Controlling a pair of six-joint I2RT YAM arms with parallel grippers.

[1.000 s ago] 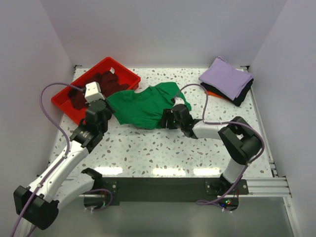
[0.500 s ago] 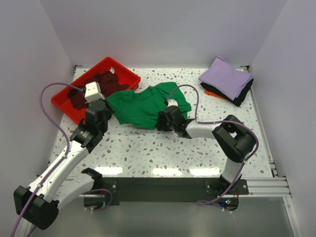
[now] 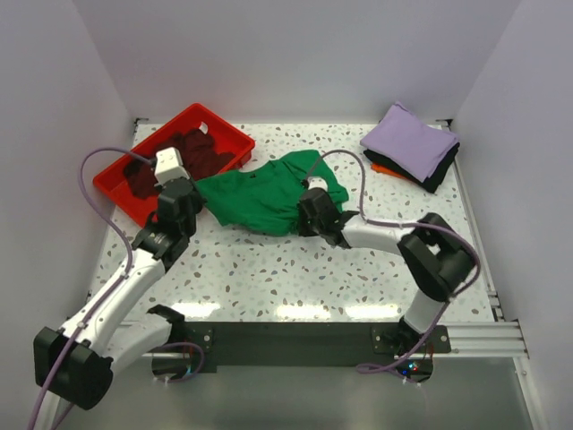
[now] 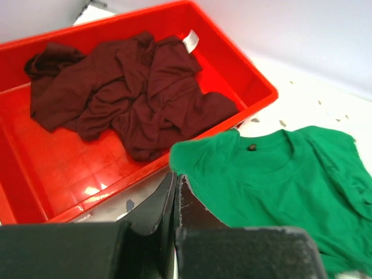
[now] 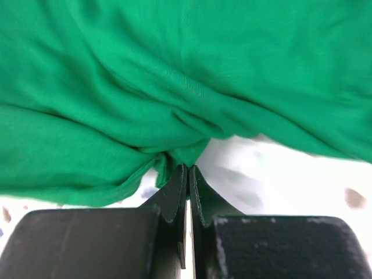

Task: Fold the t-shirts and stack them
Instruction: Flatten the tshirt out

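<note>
Two edges of the green t-shirt (image 3: 255, 193), mid-frame, are pinched by the left gripper (image 4: 175, 179) and right gripper (image 5: 187, 170).

Plain pale walls (image 3: 295, 54) enclose the white speckled table (image 3: 269, 269) on three sides. Bright light glares off its near part, beside a black rail (image 3: 286, 345).

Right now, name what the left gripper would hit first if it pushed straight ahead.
Probably the red tray's near wall, just past the left gripper's shut jaws, though depth is unclear; the maroon t-shirt lies beyond.
</note>
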